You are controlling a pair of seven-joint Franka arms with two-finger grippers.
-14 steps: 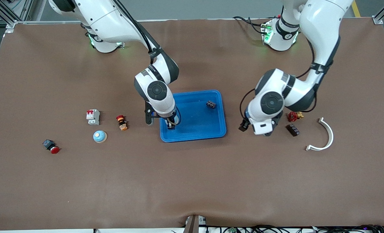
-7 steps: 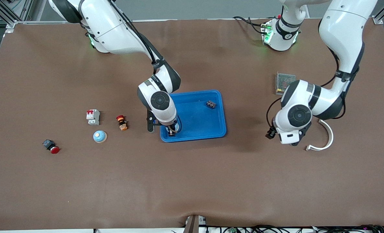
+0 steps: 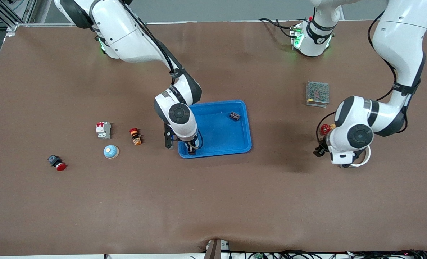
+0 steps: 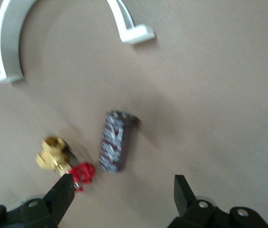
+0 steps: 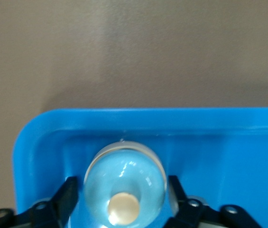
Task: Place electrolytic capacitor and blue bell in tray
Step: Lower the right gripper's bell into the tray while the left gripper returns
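**Bell down in the tray, capacitor out on the desk**

The brown desk [image 3: 213,201] fills the front view. The bright-blue tray [image 3: 231,144] sits at the centre of the frame. The right arm reaches down from the upper part of the frame to the tray corner nearest the camera, toward the right arm's end. There the right claw [image 3: 191,149] is low inside the rim. In the right wrist view its fingers [image 5: 69,190] stand spread and released on either side of the blue bell [image 5: 124,187], which rests on the tray floor just inside that corner. A small dark part [image 3: 235,116] lies in the tray's upper corner, well apart from the bell.

The left arm hangs over the desk toward its own end, in the middle band of the frame. The left claw [image 4: 124,176] is released and empty. Below it the electrolytic capacitor [image 4: 117,141] lies on its side on the bare desk, outside the tray. A brass valve with a red handle [image 4: 65,164] lies just beside it and a white curved bracket [image 4: 10,42] lies near.

A metal mesh box [image 3: 317,93] sits higher in the frame. Toward the right arm's end lie a circuit breaker [image 3: 103,129], a second bell [image 3: 110,151], an orange switch [image 3: 135,136] and a red push button [image 3: 57,163]
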